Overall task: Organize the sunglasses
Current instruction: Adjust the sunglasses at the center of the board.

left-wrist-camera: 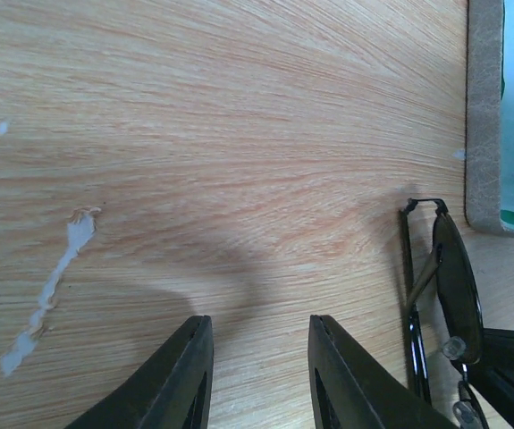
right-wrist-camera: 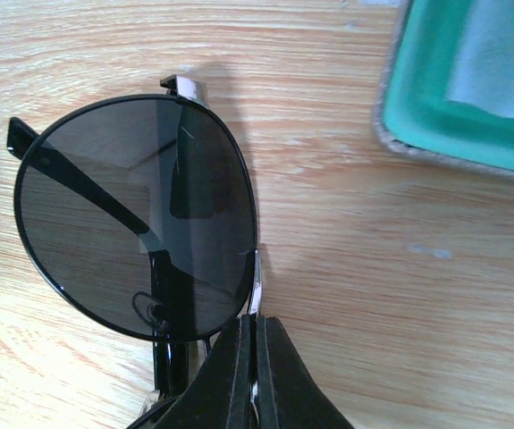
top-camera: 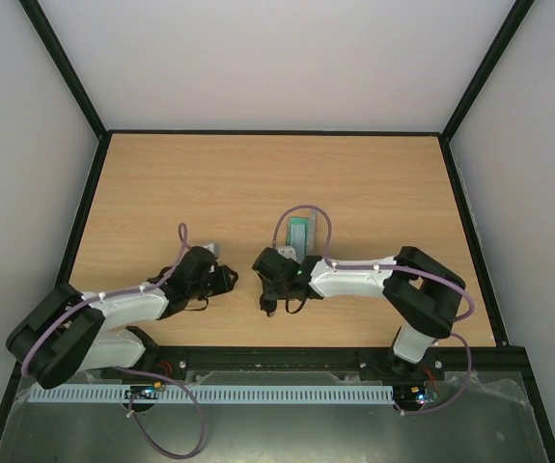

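Observation:
The sunglasses (right-wrist-camera: 136, 214) have a thin black wire frame and round dark lenses. In the right wrist view one lens fills the left half, held just above the wood. My right gripper (right-wrist-camera: 255, 323) is shut on the thin metal frame at the lens's edge. In the left wrist view the sunglasses (left-wrist-camera: 453, 286) show edge-on at the right, with the right gripper's fingers (left-wrist-camera: 507, 353) below them. My left gripper (left-wrist-camera: 261, 323) is open and empty over bare wood, left of the sunglasses. In the top view both grippers, the left (top-camera: 225, 278) and the right (top-camera: 268, 289), sit near the table's front middle.
The grey oblong case (right-wrist-camera: 458, 134) lies open, green inside, with a light blue cloth (right-wrist-camera: 502, 54) in it. It also shows in the left wrist view (left-wrist-camera: 484, 116) and in the top view (top-camera: 299, 234). A white scrape (left-wrist-camera: 55, 286) marks the wood.

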### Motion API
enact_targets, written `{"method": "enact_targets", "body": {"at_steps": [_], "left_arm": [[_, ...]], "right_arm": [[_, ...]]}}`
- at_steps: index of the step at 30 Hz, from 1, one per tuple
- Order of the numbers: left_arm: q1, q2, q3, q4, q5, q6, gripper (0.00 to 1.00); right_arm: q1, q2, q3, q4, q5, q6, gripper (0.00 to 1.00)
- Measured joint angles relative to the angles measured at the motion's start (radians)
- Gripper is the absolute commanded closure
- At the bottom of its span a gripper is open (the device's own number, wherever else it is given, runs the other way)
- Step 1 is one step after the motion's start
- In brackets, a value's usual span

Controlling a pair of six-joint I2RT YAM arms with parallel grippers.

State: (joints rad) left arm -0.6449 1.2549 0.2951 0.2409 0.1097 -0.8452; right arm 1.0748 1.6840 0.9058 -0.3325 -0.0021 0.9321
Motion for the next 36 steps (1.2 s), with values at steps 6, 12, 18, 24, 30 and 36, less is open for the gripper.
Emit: {"method": "enact_targets", "body": {"at_steps": [6, 12, 18, 24, 30, 36], "left_arm": [[-0.036, -0.01, -0.014, 0.014, 0.014, -0.032, 0.68], [-0.096, 0.03, -0.024, 0.095, 0.043, -0.084, 0.69], [-0.114, 0.058, -0.024, 0.143, 0.051, -0.11, 0.69], [-0.114, 0.04, -0.024, 0.117, 0.048, -0.114, 0.69], [-0.113, -0.064, -0.027, -0.011, 0.035, -0.113, 0.68], [-0.083, -0.319, -0.002, -0.217, 0.003, -0.105, 0.66]], "right_arm": [[0.0, 0.0, -0.041, 0.117, -0.041, 0.034, 0.99], [0.0, -0.011, -0.079, 0.195, -0.068, 0.065, 0.9], [0.006, -0.014, -0.081, 0.197, -0.069, 0.078, 0.77], [0.014, -0.056, -0.048, 0.102, -0.019, 0.067, 0.68], [0.077, -0.08, 0.05, -0.032, 0.059, 0.061, 0.59], [0.204, -0.018, 0.211, -0.163, 0.134, 0.066, 0.52]]}}
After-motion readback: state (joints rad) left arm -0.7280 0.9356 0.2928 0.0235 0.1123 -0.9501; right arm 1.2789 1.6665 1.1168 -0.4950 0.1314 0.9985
